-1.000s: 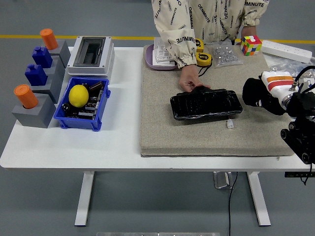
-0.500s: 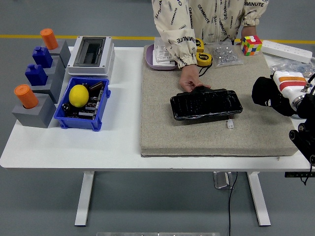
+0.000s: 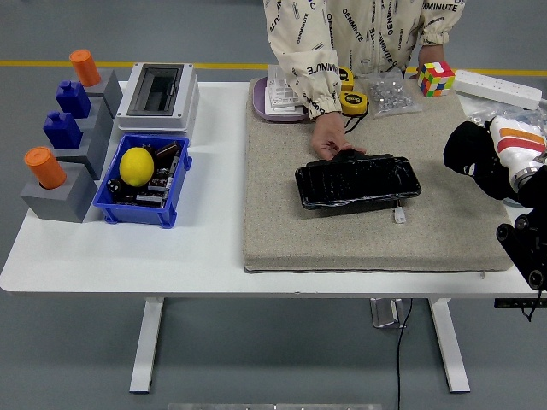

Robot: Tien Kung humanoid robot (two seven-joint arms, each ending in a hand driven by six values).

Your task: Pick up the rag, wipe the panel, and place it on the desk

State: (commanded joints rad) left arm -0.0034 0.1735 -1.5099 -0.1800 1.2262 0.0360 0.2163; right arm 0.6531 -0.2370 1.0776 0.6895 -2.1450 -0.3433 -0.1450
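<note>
The black panel [image 3: 359,181] lies flat on the beige mat [image 3: 282,231], with a small white plug [image 3: 399,215] at its front right corner. A person's hand [image 3: 329,139] rests on the panel's far left edge. To the right of the panel, my right hand [image 3: 479,162] hovers above the mat's right edge. It is shut on a dark bunched rag [image 3: 466,154], and the hand's white back with orange stripes shows behind it. The rag is clear of the panel. My left hand is out of view.
A blue bin [image 3: 141,181] with a lemon [image 3: 136,166] sits at the left, next to grey blocks with blue and orange pegs [image 3: 64,141] and a grey box [image 3: 157,96]. Tape measures [image 3: 352,101], a bag of parts [image 3: 389,92], a colour cube [image 3: 435,78] and a power strip [image 3: 500,87] line the far edge.
My right hand, with the rag in it, has drawn back to the right, away from the panel. The person's hand and the panel have not moved.
</note>
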